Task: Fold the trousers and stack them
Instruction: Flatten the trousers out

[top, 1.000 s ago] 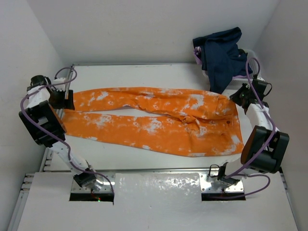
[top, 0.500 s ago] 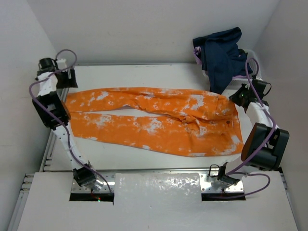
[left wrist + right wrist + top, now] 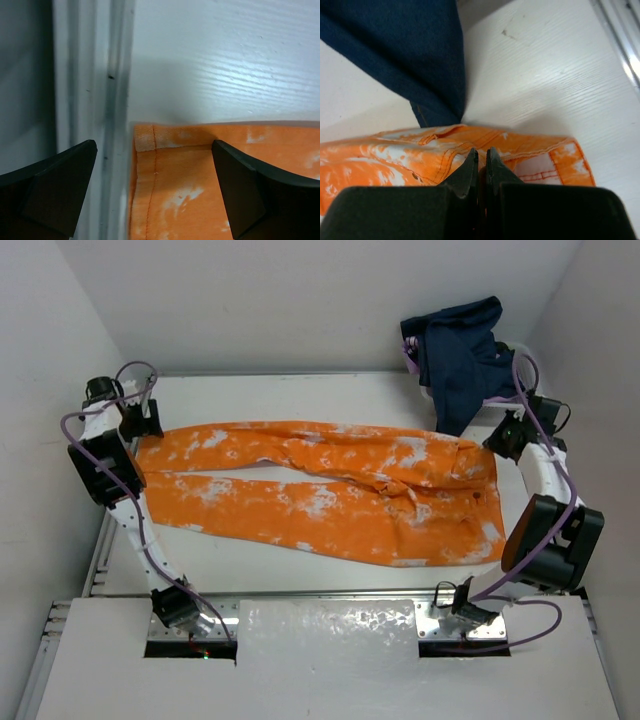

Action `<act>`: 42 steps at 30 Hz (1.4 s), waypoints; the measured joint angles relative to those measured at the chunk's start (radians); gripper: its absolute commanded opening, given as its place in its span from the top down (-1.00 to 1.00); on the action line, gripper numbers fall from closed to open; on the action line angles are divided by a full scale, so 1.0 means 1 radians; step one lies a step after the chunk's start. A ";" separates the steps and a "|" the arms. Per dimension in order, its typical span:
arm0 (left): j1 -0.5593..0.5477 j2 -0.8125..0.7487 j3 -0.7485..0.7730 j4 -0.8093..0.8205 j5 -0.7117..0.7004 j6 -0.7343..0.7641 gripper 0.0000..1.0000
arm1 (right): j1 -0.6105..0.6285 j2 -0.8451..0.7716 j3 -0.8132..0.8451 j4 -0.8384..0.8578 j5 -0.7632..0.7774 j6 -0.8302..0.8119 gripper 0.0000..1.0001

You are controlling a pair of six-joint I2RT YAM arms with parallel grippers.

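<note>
**Q:** Where are the trousers (image 3: 320, 490) lying?

**A:** Spread flat across the worktop (image 3: 300, 400), almost from its left edge to its right edge. The leg ends are at the left and the waistband is at the right. The two legs lie side by side with a narrow strip of bare surface between them.

**Q:** And your left gripper (image 3: 143, 425)?

**A:** It hangs over the far leg's hem, near the far left corner of the worktop. My jaws stand wide apart and hold nothing. From my left wrist I see the stitched hem corner between my fingers (image 3: 60, 185), just beside the rail (image 3: 112, 75) at the worktop's left edge.

**Q:** Your right gripper (image 3: 505, 435)?

**A:** It is over the waistband at the right edge, with the fingers pressed together. Their tips sit right at the orange cloth, and I cannot tell whether any of it is pinched between them.

**Q:** Anything else nearby?

**A:** A dark blue garment (image 3: 462, 355) is heaped at the far right corner. One end of it comes down to meet the waistband just beyond my right fingertips.
</note>
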State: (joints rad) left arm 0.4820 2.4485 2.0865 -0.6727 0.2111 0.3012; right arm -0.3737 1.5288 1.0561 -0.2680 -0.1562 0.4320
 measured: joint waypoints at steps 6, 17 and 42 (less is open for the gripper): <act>0.003 -0.022 -0.049 -0.001 0.123 -0.019 -0.99 | -0.031 0.039 0.094 -0.091 0.038 -0.064 1.00; 0.000 -0.027 -0.057 0.010 0.136 -0.011 -0.87 | -0.036 0.095 0.156 -0.133 0.000 -0.116 1.00; -0.087 -0.158 -0.107 0.084 0.111 0.050 -0.29 | -0.036 0.094 0.148 -0.127 -0.039 -0.114 1.00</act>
State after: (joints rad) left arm 0.3950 2.2910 1.9797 -0.5884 0.3225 0.3508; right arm -0.4099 1.6230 1.2045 -0.3950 -0.1951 0.3176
